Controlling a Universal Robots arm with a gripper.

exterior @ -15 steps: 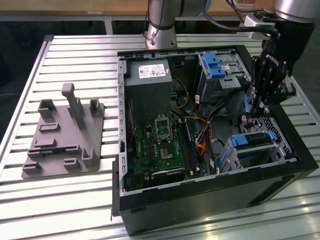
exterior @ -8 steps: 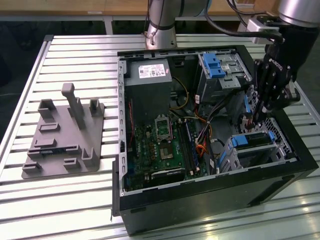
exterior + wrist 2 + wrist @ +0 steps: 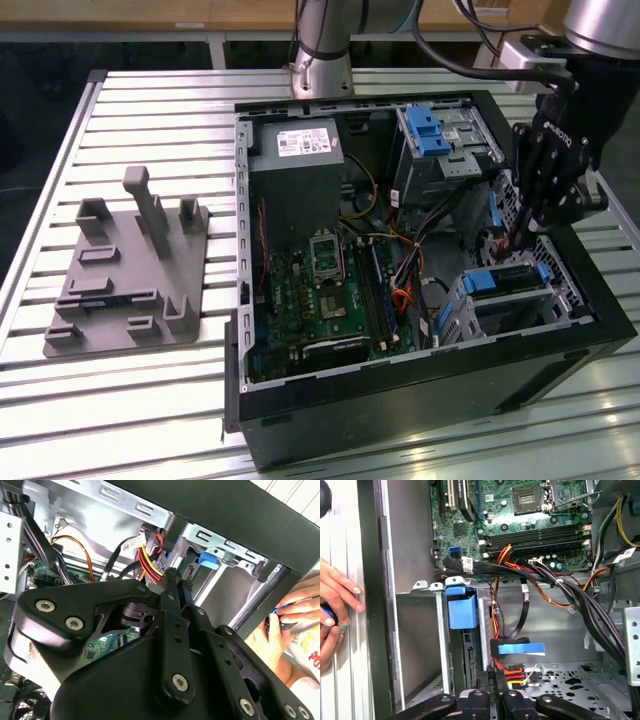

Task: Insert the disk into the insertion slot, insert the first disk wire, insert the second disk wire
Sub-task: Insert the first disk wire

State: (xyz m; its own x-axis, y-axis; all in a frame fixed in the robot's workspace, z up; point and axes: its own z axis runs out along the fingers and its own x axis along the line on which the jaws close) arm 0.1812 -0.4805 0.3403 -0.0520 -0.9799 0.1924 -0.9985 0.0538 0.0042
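The disk point(image 3: 497, 281), in its blue carrier, sits inside the insertion slot point(image 3: 562, 292), a grey metal bay at the case corner on the exterior view's right. The carrier's blue tab shows in both wrist views point(image 3: 462, 611) point(image 3: 209, 560). My gripper point(image 3: 520, 238) reaches down into the case just behind the disk. Its fingers point(image 3: 488, 682) stand shut together in both wrist views point(image 3: 175, 576). A disk wire of red and yellow strands point(image 3: 514, 671) point(image 3: 150, 560) comes out right at the fingertips. A second disk wire, flat with a blue end point(image 3: 520, 648), hangs loose close by.
A person's hand point(image 3: 335, 607) point(image 3: 295, 617) rests outside the case wall beside the slot. Thick black cables point(image 3: 570, 595) cross above the bay. A taller cage with a ribbed blue tab point(image 3: 432, 130), the motherboard point(image 3: 320, 290) and a grey fixture plate point(image 3: 130, 270) lie further off.
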